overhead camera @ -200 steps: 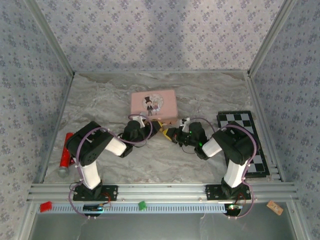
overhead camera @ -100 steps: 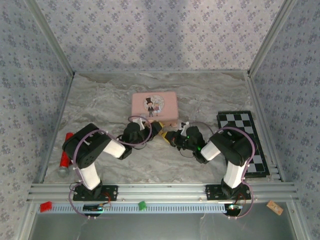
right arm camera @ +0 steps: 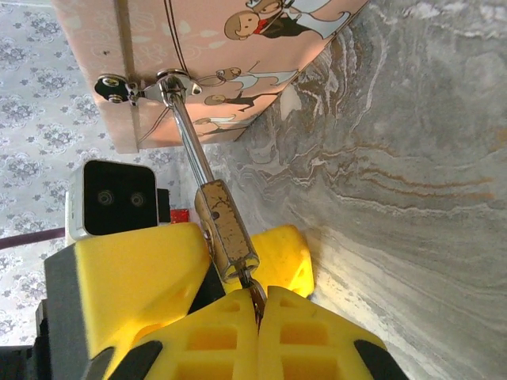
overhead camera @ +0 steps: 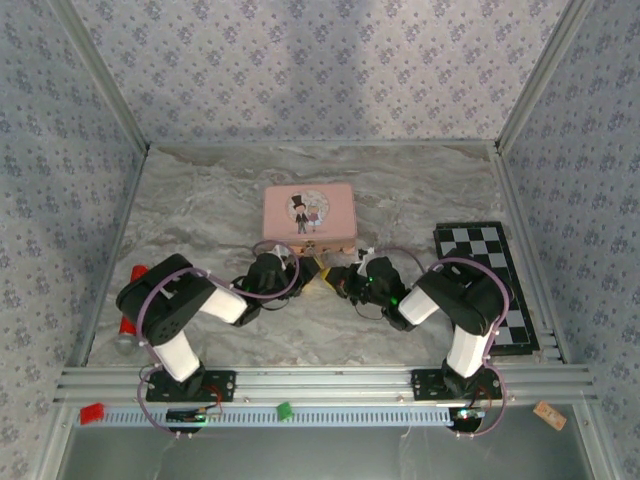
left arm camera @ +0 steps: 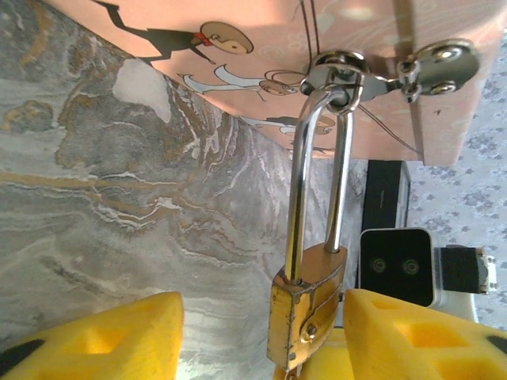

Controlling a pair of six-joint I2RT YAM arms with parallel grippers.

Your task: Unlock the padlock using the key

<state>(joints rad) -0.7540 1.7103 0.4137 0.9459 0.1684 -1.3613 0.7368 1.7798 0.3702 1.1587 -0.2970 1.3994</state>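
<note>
The brass padlock (left arm camera: 309, 305) hangs by its silver shackle (left arm camera: 317, 174) from the hasp of the pink box (left arm camera: 261, 47). My left gripper (left arm camera: 261, 307) is open around the lock body. One yellow finger (left arm camera: 404, 332) is close beside the body and the other (left arm camera: 111, 336) stands well apart. In the right wrist view the grey key (right arm camera: 255, 290) enters the bottom of the padlock (right arm camera: 226, 226), and my right gripper (right arm camera: 260, 305) is shut on the key. From above, both grippers meet at the padlock (overhead camera: 318, 270) in front of the box.
The pink tin box (overhead camera: 308, 212) sits mid-table just behind the grippers. A checkerboard (overhead camera: 495, 255) lies at the right edge. A red cylinder (overhead camera: 135, 275) lies at the left, partly under my left arm. Patterned walls enclose three sides.
Both wrists have sunk lower and drawn slightly toward the near edge at the padlock. The left arm's elbow has swung left over the red cylinder.
</note>
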